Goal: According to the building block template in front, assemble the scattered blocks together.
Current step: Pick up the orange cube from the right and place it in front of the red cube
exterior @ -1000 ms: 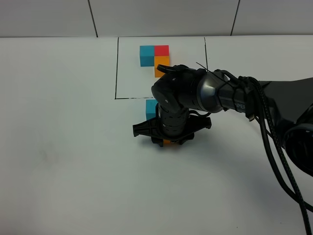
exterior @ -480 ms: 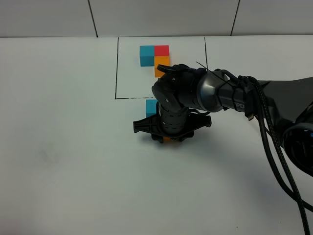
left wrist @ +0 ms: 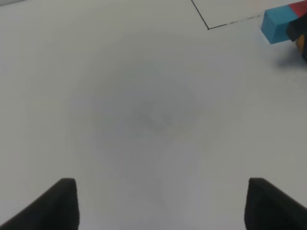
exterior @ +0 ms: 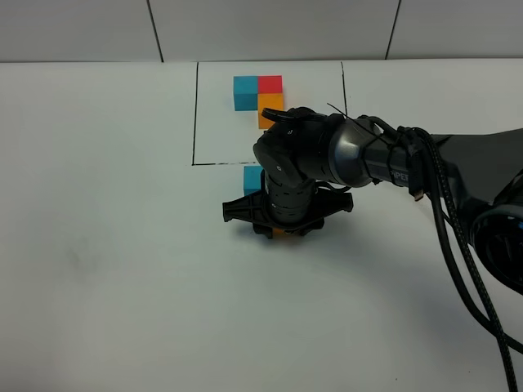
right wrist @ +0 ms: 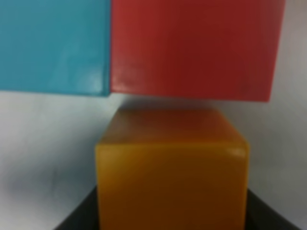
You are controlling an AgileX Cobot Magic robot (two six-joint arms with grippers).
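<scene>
The template, an L of teal, red and orange cubes, sits inside the black drawn rectangle at the back. My right gripper is shut on the loose orange block just in front of the loose red block. A narrow shadowed gap shows between them. The loose teal block sits against the red one's side and also shows in the high view. My wrist hides the red block in the high view. My left gripper is open over bare table.
The white table stretches to the left and front. The right arm and its cables cross the right side. In the left wrist view the loose teal block and a corner of the drawn rectangle lie far off.
My right gripper has shifted slightly towards the template with the orange block in it, closing on the red block. The left gripper's earlier state is not shown.
</scene>
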